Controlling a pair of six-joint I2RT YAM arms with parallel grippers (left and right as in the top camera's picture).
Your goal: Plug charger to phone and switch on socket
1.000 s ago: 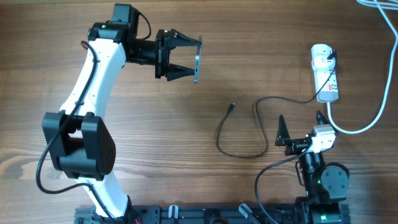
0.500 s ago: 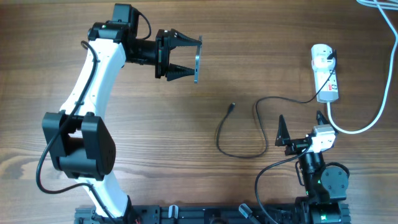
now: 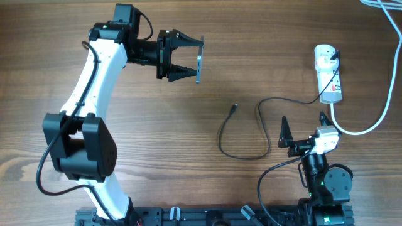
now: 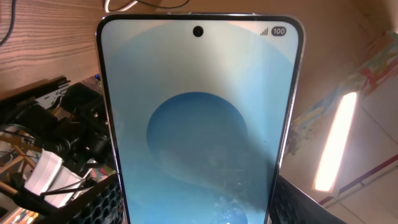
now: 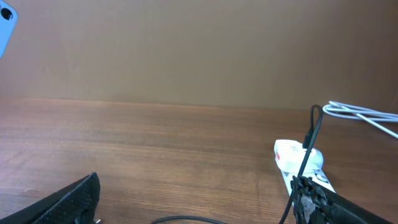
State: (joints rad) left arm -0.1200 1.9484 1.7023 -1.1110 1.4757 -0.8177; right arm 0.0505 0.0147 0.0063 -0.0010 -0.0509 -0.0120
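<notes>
Pale blue phone (image 4: 199, 124) screen showing a darker blue disc

The phone (image 4: 199, 124) hangs upright (screen lit); looping charger (image 3: 242, 156) plugged into socket (image 3: 329, 75).

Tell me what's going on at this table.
The left gripper holds the phone up off the table, clamped by its edges. The charger lies loose on the table, its connector tip free and its other end running to the socket. The right gripper sits open near its base, holding nothing. Nothing is plugged into the phone yet.
</notes>
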